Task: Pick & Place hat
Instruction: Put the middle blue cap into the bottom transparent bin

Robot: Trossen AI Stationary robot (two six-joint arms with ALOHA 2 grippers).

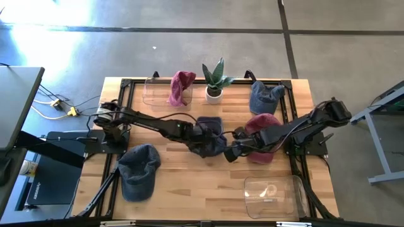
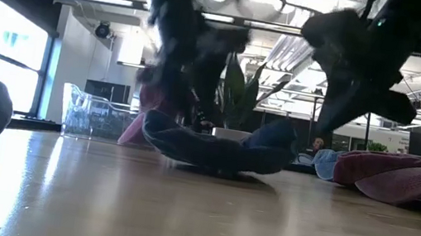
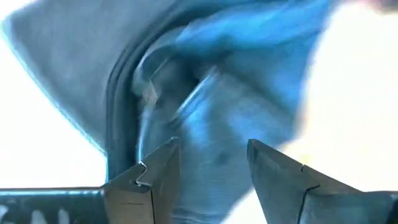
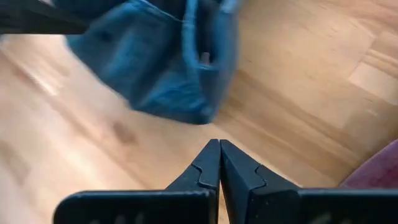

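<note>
A dark blue hat (image 1: 211,133) lies at the table's middle, and my left gripper (image 1: 207,144) reaches it from the left and is part open. In the left wrist view blue fabric (image 3: 211,112) fills the space ahead of that gripper (image 3: 214,180). My right gripper (image 1: 230,151) is shut on nothing. It hovers over bare wood just right of the hat (image 4: 161,68), its fingertips (image 4: 219,146) together. A maroon hat (image 1: 262,133) lies under the right arm. My left gripper has no cloth gripped between its two fingers, which slant down from the table's left. Which part of the hat is ahead of them cannot be told. The hat's underside (image 2: 212,162) rests on the table, with its sides raised.
Another blue hat (image 1: 139,170) lies near the front left, and a third (image 1: 265,98) at the far right. A clear container (image 1: 158,91) at the back holds a maroon hat (image 1: 181,87), next to a potted plant (image 1: 214,81). A second clear container (image 1: 271,192) stands at the front right.
</note>
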